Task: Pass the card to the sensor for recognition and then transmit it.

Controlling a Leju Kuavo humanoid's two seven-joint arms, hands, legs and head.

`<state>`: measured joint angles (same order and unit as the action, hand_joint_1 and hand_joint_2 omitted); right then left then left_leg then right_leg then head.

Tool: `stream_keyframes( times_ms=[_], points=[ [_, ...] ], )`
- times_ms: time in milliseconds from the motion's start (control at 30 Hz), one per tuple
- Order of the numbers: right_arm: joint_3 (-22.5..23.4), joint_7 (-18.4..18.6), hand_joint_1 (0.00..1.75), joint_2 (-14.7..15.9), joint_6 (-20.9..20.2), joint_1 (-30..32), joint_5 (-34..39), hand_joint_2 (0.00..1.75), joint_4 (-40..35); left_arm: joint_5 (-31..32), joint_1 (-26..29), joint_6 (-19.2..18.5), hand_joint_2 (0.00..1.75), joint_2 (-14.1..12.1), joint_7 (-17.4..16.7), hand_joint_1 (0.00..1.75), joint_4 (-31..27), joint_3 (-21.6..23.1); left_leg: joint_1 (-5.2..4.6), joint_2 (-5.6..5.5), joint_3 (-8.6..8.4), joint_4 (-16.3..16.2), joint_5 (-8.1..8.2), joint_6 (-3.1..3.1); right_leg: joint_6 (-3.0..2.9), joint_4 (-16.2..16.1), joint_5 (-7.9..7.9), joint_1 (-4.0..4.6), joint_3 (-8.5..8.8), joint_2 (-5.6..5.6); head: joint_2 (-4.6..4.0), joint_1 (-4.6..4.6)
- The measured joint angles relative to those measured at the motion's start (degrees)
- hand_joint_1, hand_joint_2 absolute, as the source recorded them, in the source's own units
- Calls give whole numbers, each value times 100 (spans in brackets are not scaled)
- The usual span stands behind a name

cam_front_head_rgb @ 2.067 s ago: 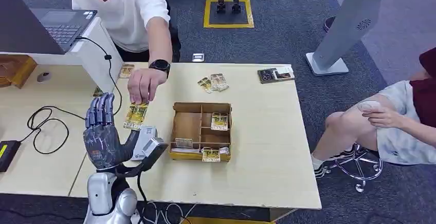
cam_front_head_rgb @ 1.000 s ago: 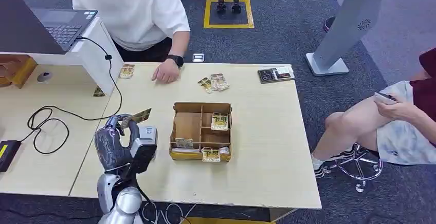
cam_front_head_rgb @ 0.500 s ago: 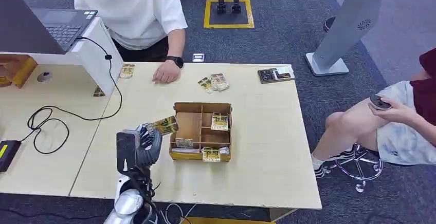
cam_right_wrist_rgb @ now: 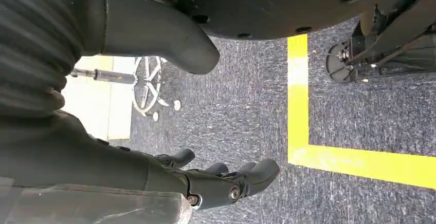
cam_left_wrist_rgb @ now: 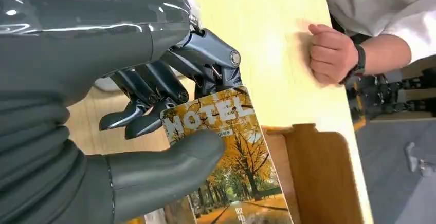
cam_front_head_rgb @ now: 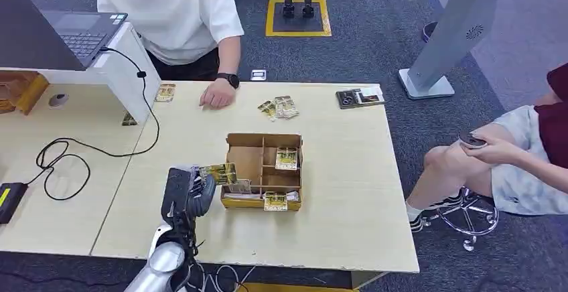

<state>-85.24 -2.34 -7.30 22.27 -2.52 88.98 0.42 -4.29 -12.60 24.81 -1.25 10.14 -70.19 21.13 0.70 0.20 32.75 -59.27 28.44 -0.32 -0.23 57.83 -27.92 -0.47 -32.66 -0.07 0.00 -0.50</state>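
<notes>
A pale wooden table [cam_front_head_rgb: 335,191] on dark grey carpet spans the middle of the head view, with a brown cardboard compartment box [cam_front_head_rgb: 262,170] set near its centre. At lower left, a yellow autumn-tree card printed HOTEL [cam_front_head_rgb: 219,172] is pinched between the thumb and fingers of the left hand [cam_front_head_rgb: 192,193], just beside the box's left wall. The right hand [cam_right_wrist_rgb: 205,180] is seen above carpet, its fingers loosely apart and holding nothing. A person's fist [cam_front_head_rgb: 217,96] is rested on the table's far edge.

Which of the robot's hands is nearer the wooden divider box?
Left. The left hand holds the hotel card right beside the wooden divider box; the right hand hangs over carpet, away from the table.
</notes>
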Motion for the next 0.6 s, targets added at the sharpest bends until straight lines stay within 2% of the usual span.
stream_keyframes(
  times_ms=[267,600],
  points=[
    [0,9,0,2,2,-1,-9,175,0,225,-243,112,175,-26,-81,175,649,35,0,1,-1,0,0,0,0,0,1,0,1,0,0,0],
    [0,20,0,4,55,-4,-17,175,-17,-249,-358,110,175,-26,70,175,1067,24,0,-2,-1,0,0,0,0,0,0,0,5,-1,0,0]
  ],
)
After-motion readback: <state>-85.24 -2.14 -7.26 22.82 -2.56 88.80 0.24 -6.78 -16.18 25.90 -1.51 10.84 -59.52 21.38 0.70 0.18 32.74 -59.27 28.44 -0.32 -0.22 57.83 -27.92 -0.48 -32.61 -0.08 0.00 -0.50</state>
